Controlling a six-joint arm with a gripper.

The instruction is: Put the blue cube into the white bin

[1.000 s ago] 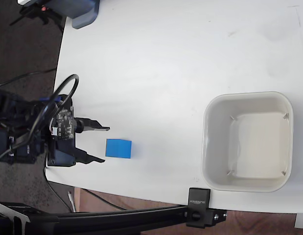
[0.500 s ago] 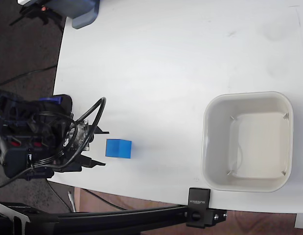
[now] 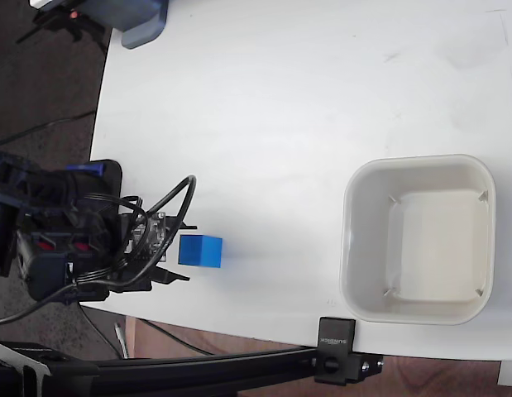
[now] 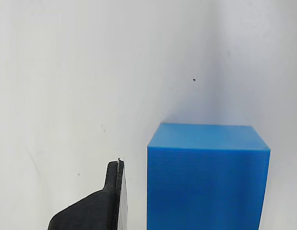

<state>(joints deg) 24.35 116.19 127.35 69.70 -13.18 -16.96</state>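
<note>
Crept closer, gripper [image 3: 169, 252] now released beside blue cube [image 3: 200, 251], one finger [image 4: 98, 206] alongside. Best to centre, then squeeze before heading to white bin [image 3: 355, 248].

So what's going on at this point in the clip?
A single robot arm is closing in on the blue cube, which sits on the white table near the left edge in the fixed view. The gripper is open and right at the cube; the wrist view shows one black finger just beside the cube's face, with a thin gap, so nothing is grasped yet. The white bin sits empty far to the right.
</note>
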